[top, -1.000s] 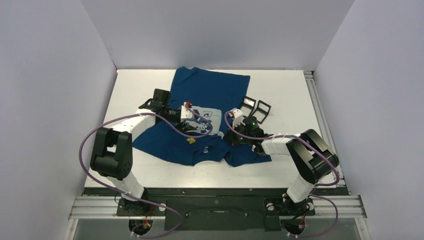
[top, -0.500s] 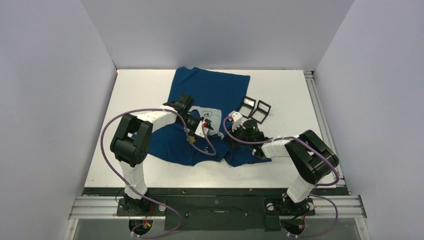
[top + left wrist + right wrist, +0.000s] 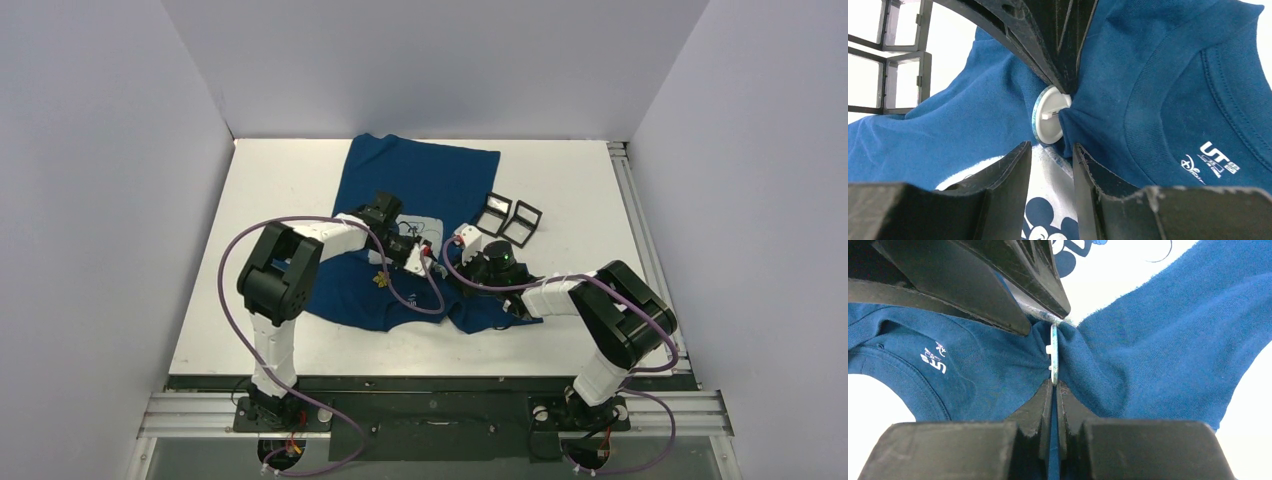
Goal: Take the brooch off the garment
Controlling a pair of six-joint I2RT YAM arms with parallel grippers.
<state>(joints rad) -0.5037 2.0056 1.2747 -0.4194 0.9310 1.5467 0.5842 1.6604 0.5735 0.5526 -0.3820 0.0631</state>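
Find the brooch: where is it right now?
Left wrist view: the brooch sits mid-frame on the shirt, left of the collar, pinched by the right gripper, above the open left gripper.

The white tabletop carries two small black-framed clear boxes, at 2 o'clock from its middle. They stand side by side and touching – the second at 4 o'clock from the first. A small yellow object lies at 8 o'clock from them, well apart. Pale walls close three sides.
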